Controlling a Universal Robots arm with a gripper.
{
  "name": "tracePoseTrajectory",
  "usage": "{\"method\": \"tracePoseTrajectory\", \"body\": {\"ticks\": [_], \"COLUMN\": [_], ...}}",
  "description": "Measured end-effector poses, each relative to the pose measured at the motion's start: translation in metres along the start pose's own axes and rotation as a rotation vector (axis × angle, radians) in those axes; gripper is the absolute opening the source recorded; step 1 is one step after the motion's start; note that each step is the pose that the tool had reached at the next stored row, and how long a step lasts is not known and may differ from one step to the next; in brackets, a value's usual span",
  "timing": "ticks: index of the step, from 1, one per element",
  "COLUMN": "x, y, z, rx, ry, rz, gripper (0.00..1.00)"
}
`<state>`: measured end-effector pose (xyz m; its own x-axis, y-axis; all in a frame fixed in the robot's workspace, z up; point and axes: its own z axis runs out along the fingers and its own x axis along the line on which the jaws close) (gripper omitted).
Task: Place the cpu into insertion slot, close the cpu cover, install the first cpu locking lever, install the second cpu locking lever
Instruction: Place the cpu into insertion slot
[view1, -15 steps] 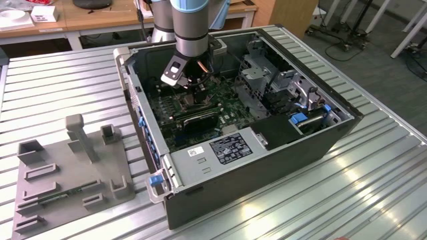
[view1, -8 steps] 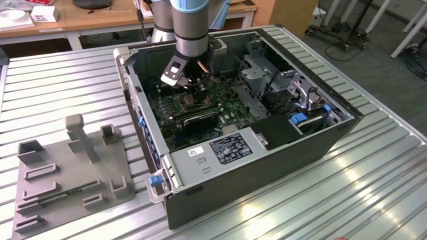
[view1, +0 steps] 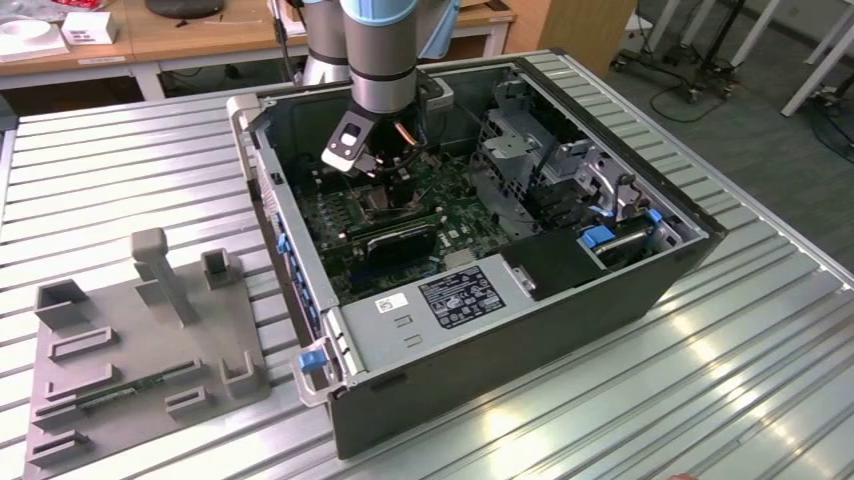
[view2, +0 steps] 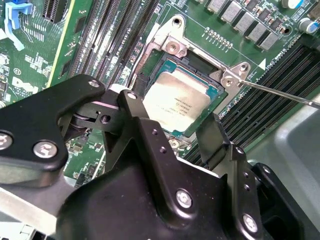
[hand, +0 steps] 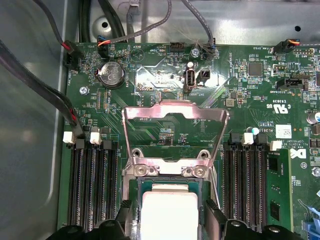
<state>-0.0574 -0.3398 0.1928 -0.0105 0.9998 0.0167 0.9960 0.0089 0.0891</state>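
Cpu (view2: 175, 102), a flat tan-silver square, sits in the insertion slot (view2: 192, 60) between parted black fingers (view2: 210, 136), ungripped. Beyond the fingers the silvery windowed cpu cover (hand: 175, 111) stands raised.

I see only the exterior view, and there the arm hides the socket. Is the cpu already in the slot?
Observer: Yes. In the second wrist view the cpu lies inside the slot.
Operator: Thank you. And the cover, is it closed over the cpu?
Observer: No. In the first wrist view the cover stands raised on its hinge, so the board shows through its window.
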Motion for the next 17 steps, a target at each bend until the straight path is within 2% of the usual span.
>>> {"method": "tracePoseTrajectory", "body": {"ticks": [5, 17], "x": [0.0000, 0.0004], "y": [0.0003, 0.0021], "z": [-0.0032, -0.0239], "rx": [0.0001, 0.0001], "ry": [-0.0011, -0.0029], "rz": [0.000, 0.000], "gripper": [0.67, 0.67]}}
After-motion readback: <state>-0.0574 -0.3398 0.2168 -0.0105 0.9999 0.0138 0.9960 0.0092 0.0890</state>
